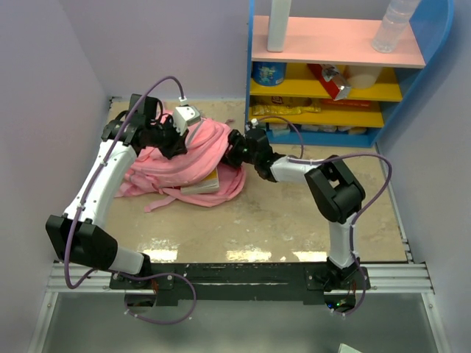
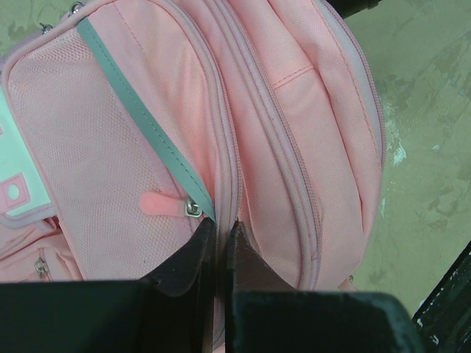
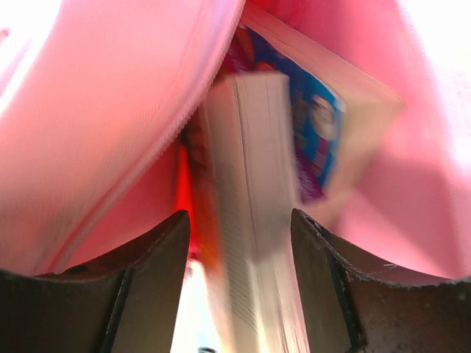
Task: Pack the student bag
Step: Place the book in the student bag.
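Loading looks to be the step in hand. The large soft pink fabric backpack (image 1: 210, 140) lies slumped on the pale worktop (image 1: 294, 213), directly under the left hand (image 2: 221, 239) and just ahead of the right hand (image 3: 239, 220).

The left hand is pinched narrow on a piped seam of the backpack, its dark fingers (image 2: 188, 261) almost meeting with the pink edge between them. A small metal zip pull (image 2: 193, 209) sits just beyond its fingertips. From above, this grip appears to hold the upper flap up, so the mouth gapes toward the right hand.

The right hand's fingers stand apart inside that mouth, one on either side of a thick book with white page edges (image 3: 250, 191), with pink fabric arching over them. That view is blurred, so I cannot tell whether the fingers press the book or merely straddle it. Past the fingertips a blue printed cover (image 3: 320, 132) shows; whether it belongs to the same book or another I cannot say.

As I judge it, the next move calls for the book to slide deeper, straight along the line of the right fingers. The left hand would need to hold the flap high meanwhile. The right hand should then back out squarely, so the soft fabric does not snag on it.
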